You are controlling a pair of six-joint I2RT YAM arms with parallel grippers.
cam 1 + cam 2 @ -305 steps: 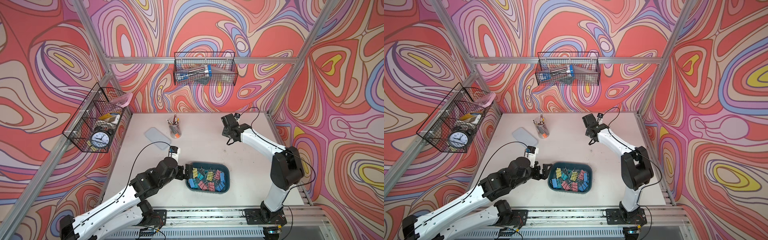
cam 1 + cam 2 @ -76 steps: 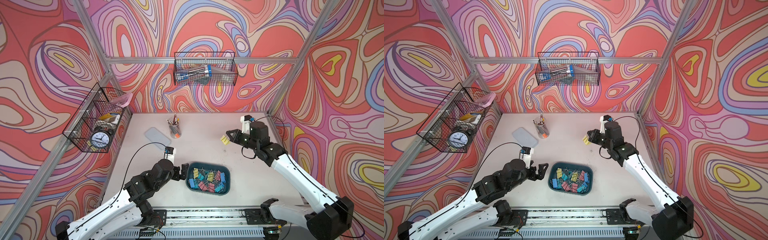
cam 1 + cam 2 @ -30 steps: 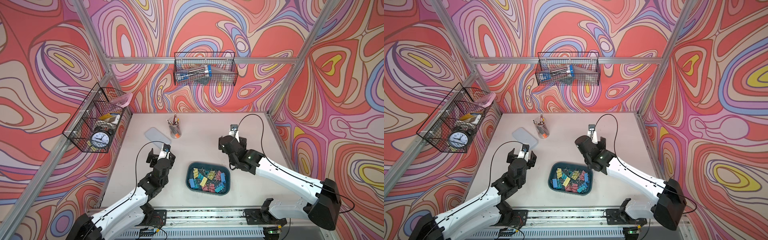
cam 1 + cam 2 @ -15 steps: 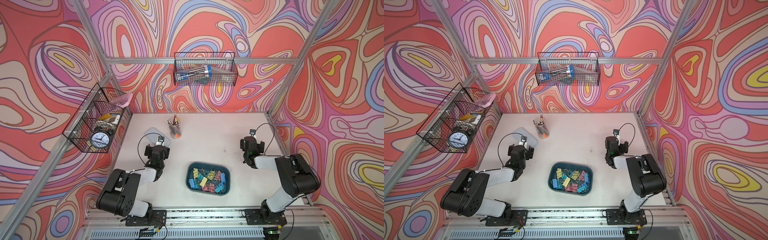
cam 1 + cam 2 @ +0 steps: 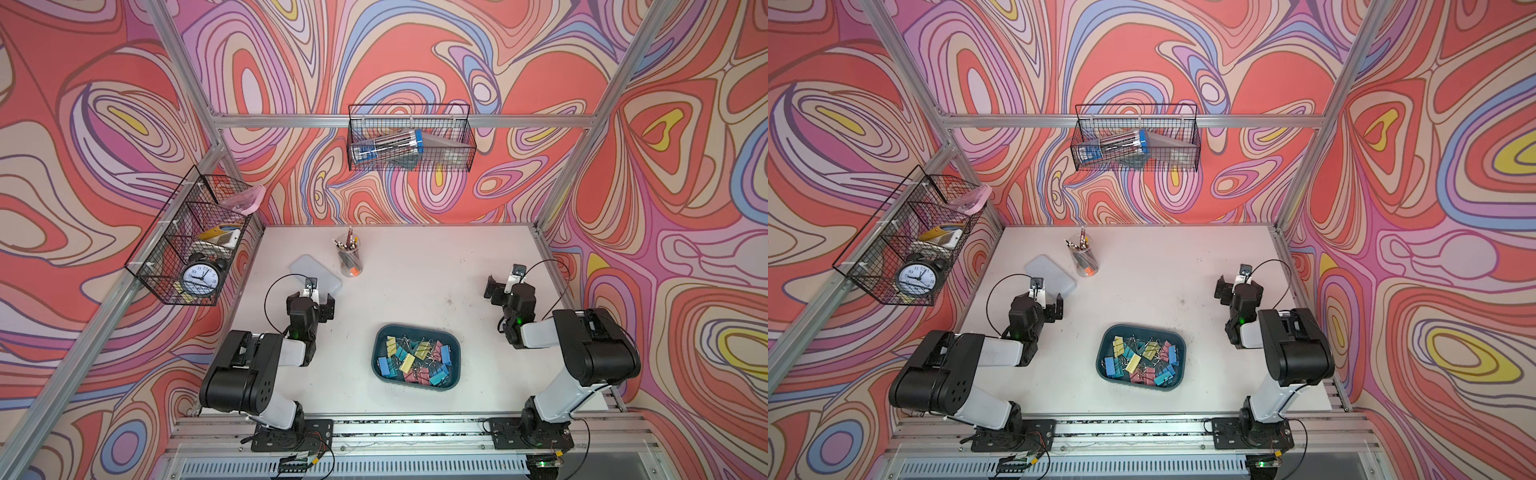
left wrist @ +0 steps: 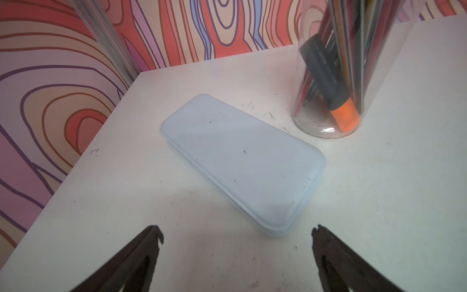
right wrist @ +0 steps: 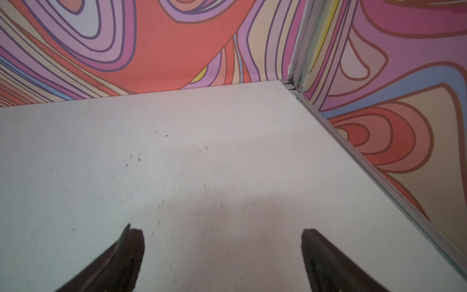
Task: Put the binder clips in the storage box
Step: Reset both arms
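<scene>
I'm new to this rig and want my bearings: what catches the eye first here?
The swirling red, pink and purple walls dominate. On the white table, a dark teal storage box near the front holds a heap of pastel binder clips. The left gripper and right gripper sit open and empty at either side.

Pastel binder clips (image 5: 415, 360), teal storage box (image 5: 455, 347)

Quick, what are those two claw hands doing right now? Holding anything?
Left gripper: open, holding nothing.
Right gripper: open, holding nothing.
</scene>
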